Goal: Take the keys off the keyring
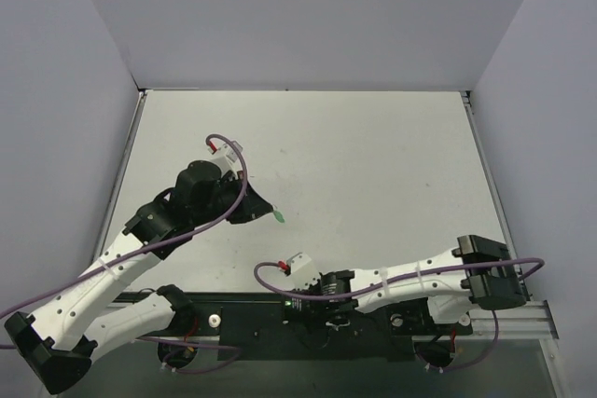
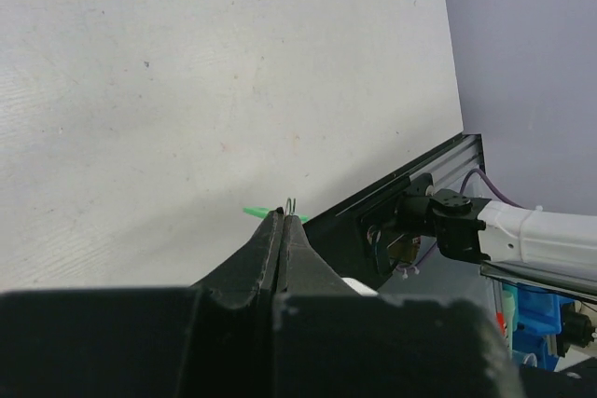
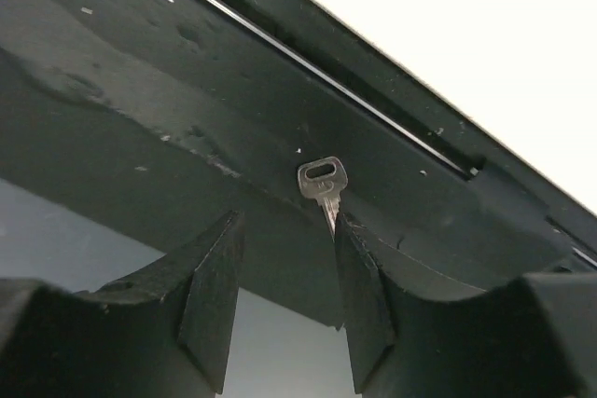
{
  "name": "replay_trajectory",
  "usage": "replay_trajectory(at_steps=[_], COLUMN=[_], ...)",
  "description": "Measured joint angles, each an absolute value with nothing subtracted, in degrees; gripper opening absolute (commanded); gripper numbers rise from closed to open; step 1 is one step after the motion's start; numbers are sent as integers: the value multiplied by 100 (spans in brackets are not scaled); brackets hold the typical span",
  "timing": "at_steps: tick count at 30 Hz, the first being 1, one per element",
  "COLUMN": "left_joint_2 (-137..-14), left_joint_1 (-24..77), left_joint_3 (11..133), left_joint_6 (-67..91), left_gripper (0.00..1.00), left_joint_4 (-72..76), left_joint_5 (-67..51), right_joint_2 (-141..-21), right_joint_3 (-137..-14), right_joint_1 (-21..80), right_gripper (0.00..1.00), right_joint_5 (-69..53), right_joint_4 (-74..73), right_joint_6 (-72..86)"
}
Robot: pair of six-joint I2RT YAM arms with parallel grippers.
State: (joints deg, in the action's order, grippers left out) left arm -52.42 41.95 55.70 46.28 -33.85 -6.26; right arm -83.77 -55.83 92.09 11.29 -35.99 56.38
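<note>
My left gripper (image 1: 264, 212) is over the table left of centre. In the left wrist view it (image 2: 283, 217) is shut on the keyring: a thin wire loop sticks up from the tips and the green fob (image 2: 250, 212) pokes out to the left. The fob also shows in the top view (image 1: 279, 217). My right gripper (image 1: 322, 295) is low over the black front rail. In the right wrist view it (image 3: 286, 219) is open. The small silver key (image 3: 323, 180) lies flat on the rail, beyond the tip of the right finger (image 3: 359, 267).
The black rail (image 3: 140, 90) with the arm bases runs along the table's near edge (image 1: 373, 309). The white tabletop (image 1: 354, 165) is walled at the back and on both sides. The right arm (image 2: 522, 230) shows in the left wrist view.
</note>
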Motion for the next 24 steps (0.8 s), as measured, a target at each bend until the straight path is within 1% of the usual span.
replay_trajectory(at_steps=[5, 9, 14, 17, 24], left_joint_2=[-5175, -5116, -5100, -5100, -5100], left_joint_1=[3929, 3817, 3706, 3621, 3498], left_joint_3=[5518, 5443, 5369, 5369, 5369], left_joint_6=[4539, 4473, 4427, 4383, 4300], left_gripper=[0, 0, 0, 0, 0], left_joint_4=[-3358, -3343, -3330, -3326, -3321], left_joint_5=[-934, -1107, -1275, -1363, -1525], right_joint_2=[-8956, -8910, -8803, -8748, -8694], right_joint_3=[-5225, -5142, -4637, -4508, -4416], right_joint_1=[9266, 9231, 9102, 9013, 8986], right_gripper=[41, 41, 43, 40, 40], right_joint_5=[871, 832, 539, 344, 233], right_joint_4=[-3199, -3022, -2545, -2303, -2119], right_joint_6=[5712, 5835, 6005, 6071, 6193])
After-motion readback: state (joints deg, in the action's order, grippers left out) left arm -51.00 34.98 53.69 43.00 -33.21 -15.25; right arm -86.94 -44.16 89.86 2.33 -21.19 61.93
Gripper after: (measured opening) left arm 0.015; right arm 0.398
